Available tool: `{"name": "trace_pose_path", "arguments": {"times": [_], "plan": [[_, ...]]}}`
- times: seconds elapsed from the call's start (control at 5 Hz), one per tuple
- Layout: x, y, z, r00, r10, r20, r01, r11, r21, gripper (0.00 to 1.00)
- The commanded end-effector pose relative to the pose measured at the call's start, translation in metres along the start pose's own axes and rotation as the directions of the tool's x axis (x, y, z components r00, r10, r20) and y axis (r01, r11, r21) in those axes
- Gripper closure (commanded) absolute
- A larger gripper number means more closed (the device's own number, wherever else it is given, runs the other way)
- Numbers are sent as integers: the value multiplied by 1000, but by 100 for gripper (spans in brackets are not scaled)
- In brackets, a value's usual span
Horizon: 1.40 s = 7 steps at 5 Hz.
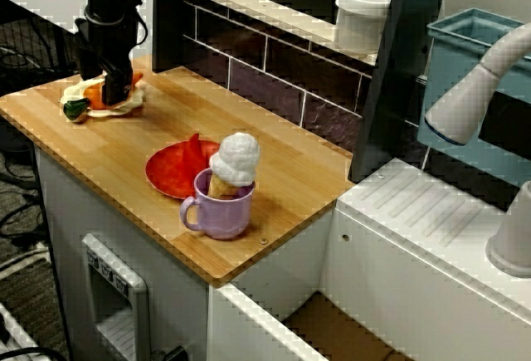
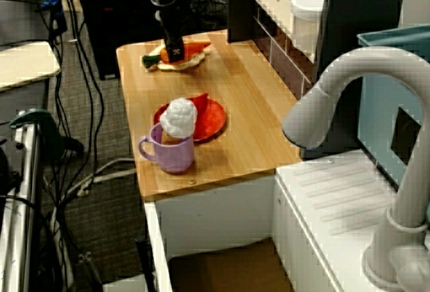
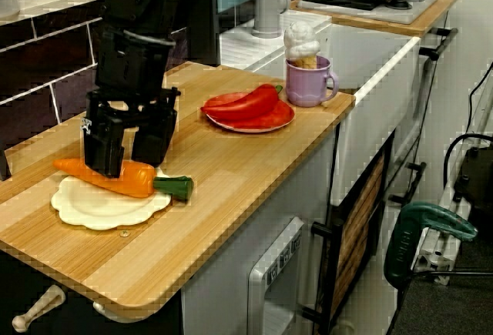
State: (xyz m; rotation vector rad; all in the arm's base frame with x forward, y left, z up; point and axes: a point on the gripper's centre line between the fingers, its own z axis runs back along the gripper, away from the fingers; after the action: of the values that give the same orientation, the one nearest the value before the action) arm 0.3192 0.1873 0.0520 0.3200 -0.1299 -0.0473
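While the spread jaws are straddling the toy carrot [image 3: 123, 179] at a corner of the surface [image 3: 231, 165], its round body is lying still on the plate.

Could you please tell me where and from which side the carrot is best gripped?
Grip the carrot at its thick orange middle, from straight above, closing across its width: it lies flat on the plate, and the green stem end looks too narrow.

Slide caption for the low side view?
The fingers touch a carrot on a cream plate; pepper and mug behind.
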Motion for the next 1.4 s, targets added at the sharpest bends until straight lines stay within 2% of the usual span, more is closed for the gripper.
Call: {"name": "trace_pose_path", "arguments": {"times": [0.0, 0.2, 0.4, 0.6, 0.8, 1.0, 1.2], "plan": [[11, -20, 49, 990, -90, 109, 101, 990, -103, 0], [11, -34, 68, 980, -131, 148, 152, 978, -144, 0], [12, -55, 72, 967, -192, 166, 219, 963, -160, 0], [10, -83, 80, 909, -362, 210, 395, 906, -152, 0], [12, -100, 81, 783, -554, 283, 608, 778, -158, 0], [20, -107, 80, 610, -716, 339, 785, 605, -135, 0], [28, -111, 82, 403, -823, 401, 913, 393, -111, 0]]}}
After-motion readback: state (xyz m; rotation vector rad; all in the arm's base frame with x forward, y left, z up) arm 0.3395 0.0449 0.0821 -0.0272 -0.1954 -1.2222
